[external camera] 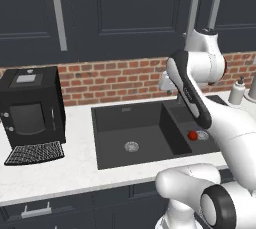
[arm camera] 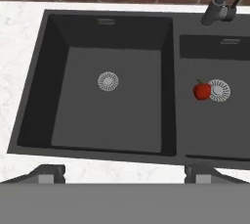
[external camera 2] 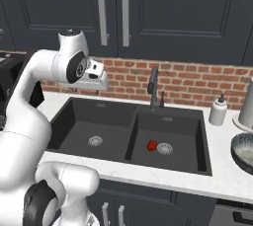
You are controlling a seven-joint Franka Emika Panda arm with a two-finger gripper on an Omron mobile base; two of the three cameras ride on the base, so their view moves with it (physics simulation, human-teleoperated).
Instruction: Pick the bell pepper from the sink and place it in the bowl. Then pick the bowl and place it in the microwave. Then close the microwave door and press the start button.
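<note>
White arm holds the hand (arm camera: 125, 171) high over the sink (arm camera: 44, 71), fingers wide apart; pepper (arm camera: 201, 91) lies right of it, beside the drain (arm camera: 219, 90).

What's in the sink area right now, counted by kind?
Bell pepper: 1, in the right basin beside the drain
Sink basins: 2
Drains: 2
Faucet: 1
Soap dispenser: 1
Bowl: 1
Coffee machine: 1
Total: 9

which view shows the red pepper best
The hand view: it looks straight down into the sink, with the pepper clear beside the right basin's drain. The right base view shows it smaller; the left base view smaller still, beside the arm.
</note>
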